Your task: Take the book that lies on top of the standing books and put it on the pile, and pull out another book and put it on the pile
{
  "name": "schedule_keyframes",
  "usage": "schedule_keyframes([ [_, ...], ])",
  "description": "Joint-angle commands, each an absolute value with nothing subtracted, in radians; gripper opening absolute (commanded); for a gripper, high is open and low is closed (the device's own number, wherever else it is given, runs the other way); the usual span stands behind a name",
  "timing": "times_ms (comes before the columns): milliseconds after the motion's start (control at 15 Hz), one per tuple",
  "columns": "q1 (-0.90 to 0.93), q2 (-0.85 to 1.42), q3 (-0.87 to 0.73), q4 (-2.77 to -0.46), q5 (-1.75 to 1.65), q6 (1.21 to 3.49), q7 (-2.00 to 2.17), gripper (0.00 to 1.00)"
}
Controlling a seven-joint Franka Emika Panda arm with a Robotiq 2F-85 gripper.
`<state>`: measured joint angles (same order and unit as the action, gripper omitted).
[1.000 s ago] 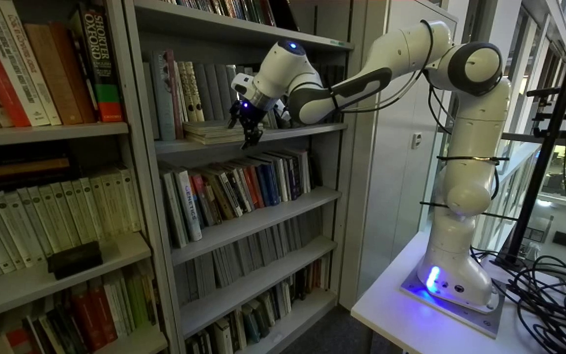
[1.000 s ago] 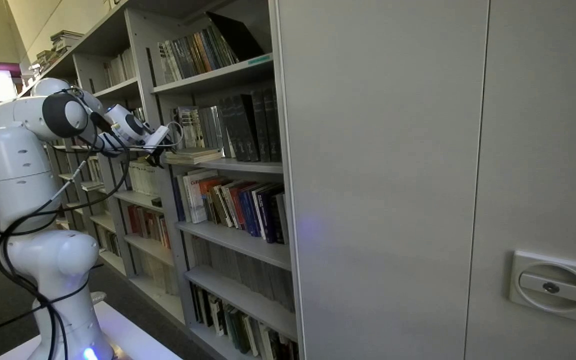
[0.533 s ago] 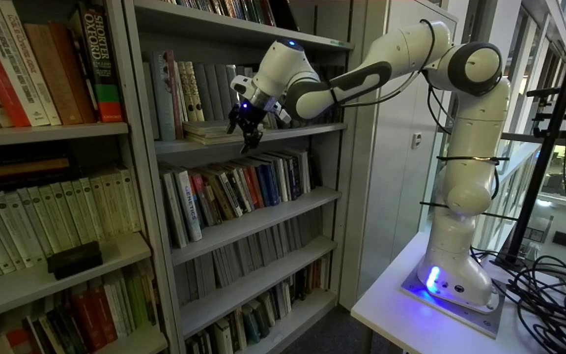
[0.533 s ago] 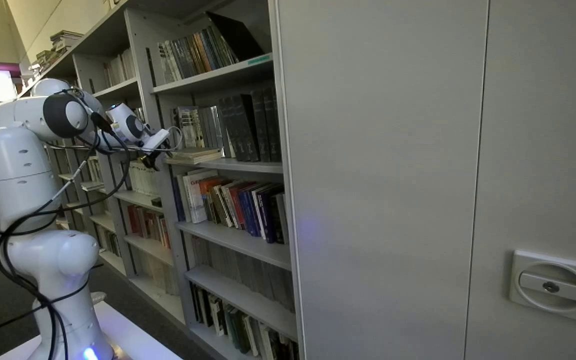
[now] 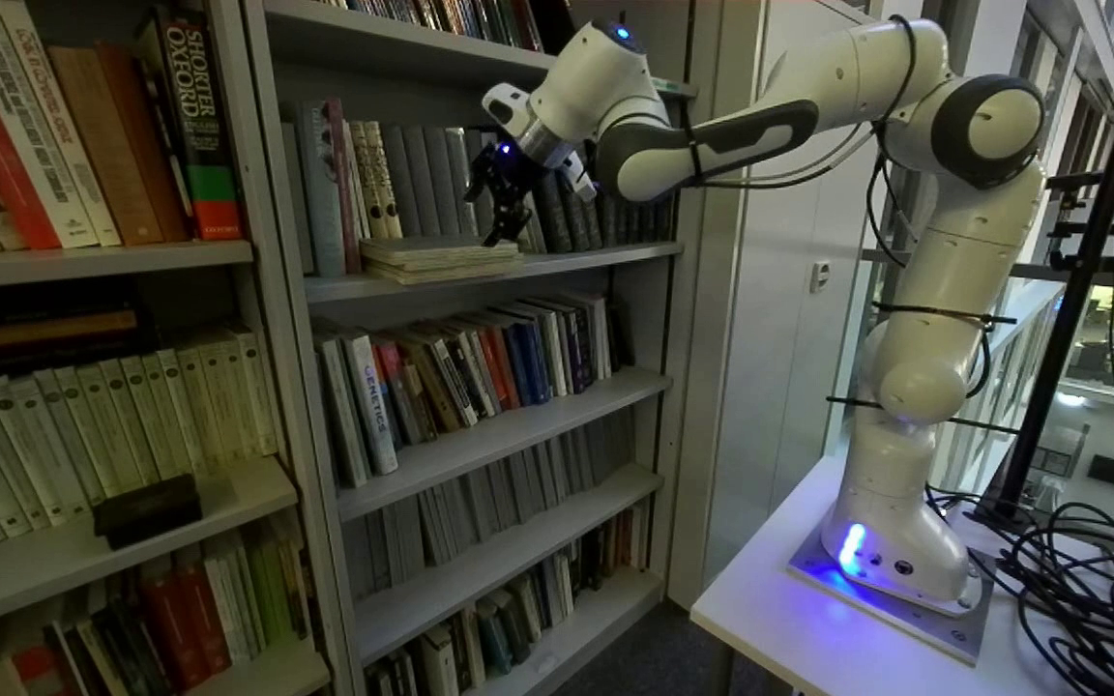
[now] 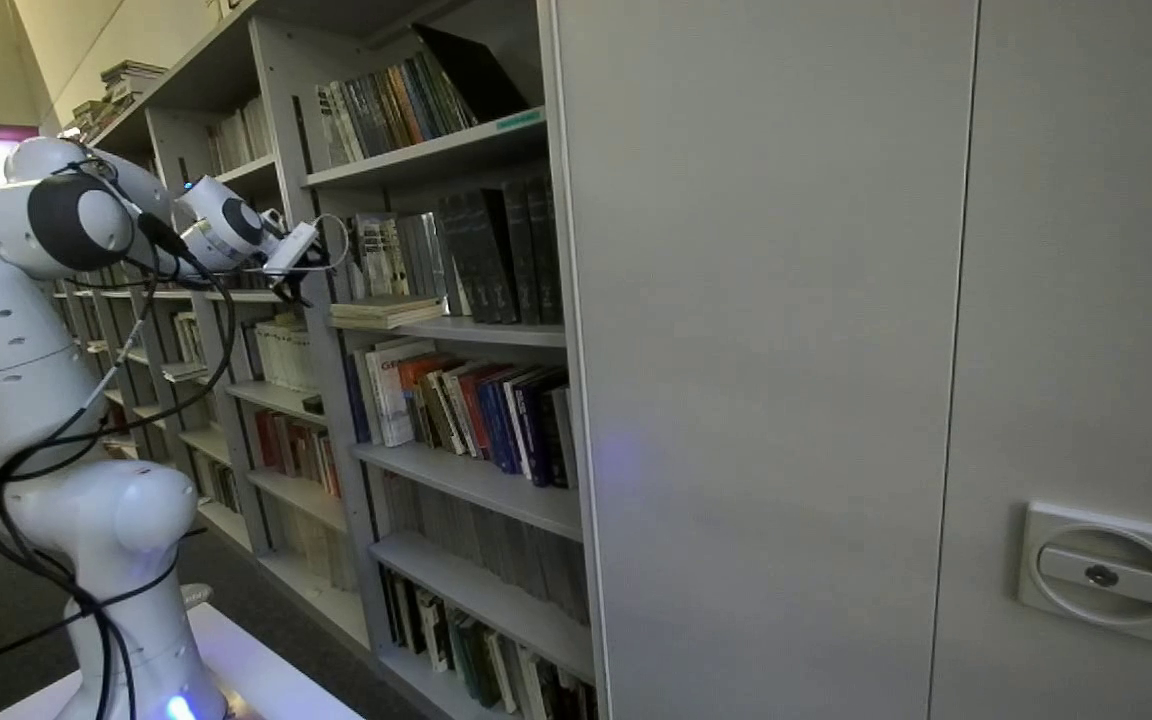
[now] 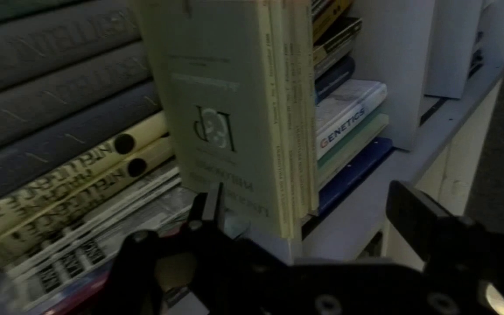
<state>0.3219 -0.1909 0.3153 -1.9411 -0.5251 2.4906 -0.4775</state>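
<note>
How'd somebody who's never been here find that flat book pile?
In the tall grey bookcase, find the grey shelf directly above the white-spined GENETICS book. There sits a low stack of thin pale-tan books, lying flat while the grey and cream books behind it stand upright.

"GENETICS" on a white spine (image 7: 351, 120), "SHORTER OXFORD" on a black spine (image 5: 196, 128)

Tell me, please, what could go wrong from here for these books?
The pile lies at the front edge of the shelf, so a low pass of the open claw could knock it off. The standing books are packed close, so the claw might catch two instead of one. The pile also sits in front of several of them, so it may block a low grip there.
</note>
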Motion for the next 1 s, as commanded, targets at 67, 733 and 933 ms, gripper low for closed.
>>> schedule_keyframes([
  [67,0.253,-0.408,0.336,-2.081,-0.711,2.522,-0.251,1.0],
  [733,0.135,-0.42,0.367,-2.136,-0.968,2.49,0.27,1.0],
  [933,0.122,-0.357,0.364,-2.122,-0.984,2.513,0.357,1.0],
])
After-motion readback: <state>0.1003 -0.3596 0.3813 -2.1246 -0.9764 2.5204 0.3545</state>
